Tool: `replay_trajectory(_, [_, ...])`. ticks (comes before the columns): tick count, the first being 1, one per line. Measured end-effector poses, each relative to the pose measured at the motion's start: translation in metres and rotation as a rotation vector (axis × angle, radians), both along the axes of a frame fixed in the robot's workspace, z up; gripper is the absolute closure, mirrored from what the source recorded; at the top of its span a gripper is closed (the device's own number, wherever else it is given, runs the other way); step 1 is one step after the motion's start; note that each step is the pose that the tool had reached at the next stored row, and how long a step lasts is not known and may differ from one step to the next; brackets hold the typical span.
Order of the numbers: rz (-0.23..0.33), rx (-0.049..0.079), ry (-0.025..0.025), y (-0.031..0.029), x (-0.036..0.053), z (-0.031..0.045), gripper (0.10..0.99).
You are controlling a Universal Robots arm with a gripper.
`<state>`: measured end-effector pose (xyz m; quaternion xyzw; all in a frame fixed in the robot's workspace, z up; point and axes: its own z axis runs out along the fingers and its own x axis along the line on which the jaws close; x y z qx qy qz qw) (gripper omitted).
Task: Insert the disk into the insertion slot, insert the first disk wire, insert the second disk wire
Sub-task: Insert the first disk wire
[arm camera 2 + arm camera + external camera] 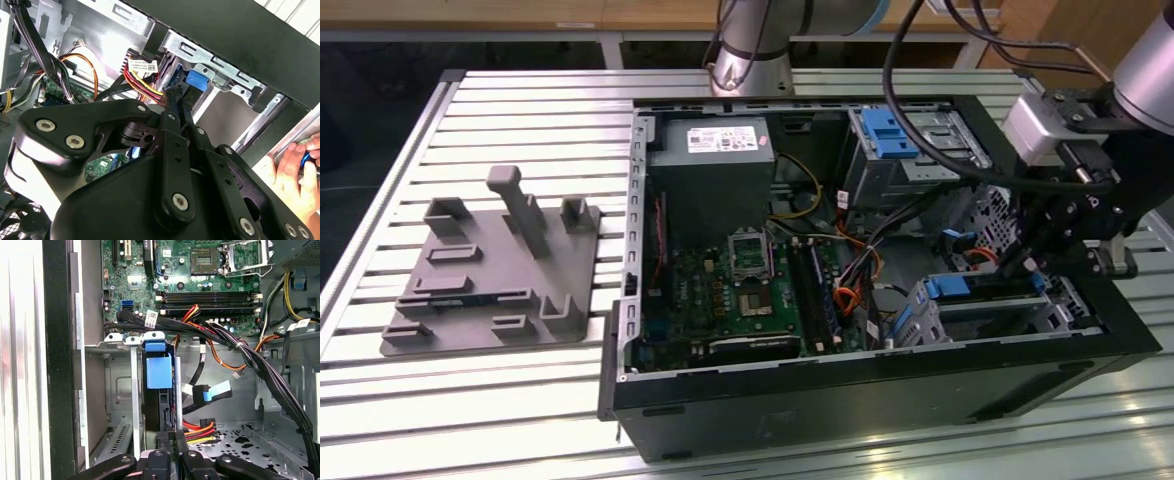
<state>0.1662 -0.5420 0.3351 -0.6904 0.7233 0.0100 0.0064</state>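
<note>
The disk (159, 372), in its bright blue carrier, sits inside the grey insertion slot (118, 390). In the exterior view the disk (981, 288) and slot (958, 322) are at the case's near right corner. My gripper (169, 435) is right at the disk's open end, shut on a black plug with red, yellow and orange wires (198, 429). The second wrist view shows the gripper (176, 97) pressing that plug beside the blue carrier tab (197, 80). A light-blue flat wire (216, 391) hangs loose beside the slot. The exterior view has the gripper (1034, 272) over the slot.
The open computer case (854, 395) holds a green motherboard (740, 290), a power supply (710, 150) and a taller cage with a blue latch (907, 135). Black cable bundles (260, 370) cross near the slot. A person's hand (294, 170) is outside the case. A grey fixture (494, 270) lies at the exterior view's left.
</note>
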Motion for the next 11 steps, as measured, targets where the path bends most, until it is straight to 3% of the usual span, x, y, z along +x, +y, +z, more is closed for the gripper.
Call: replay_trajectory(11, [0.0,0.0,0.0031,-0.0003,0.0002,-0.0046,0.922])
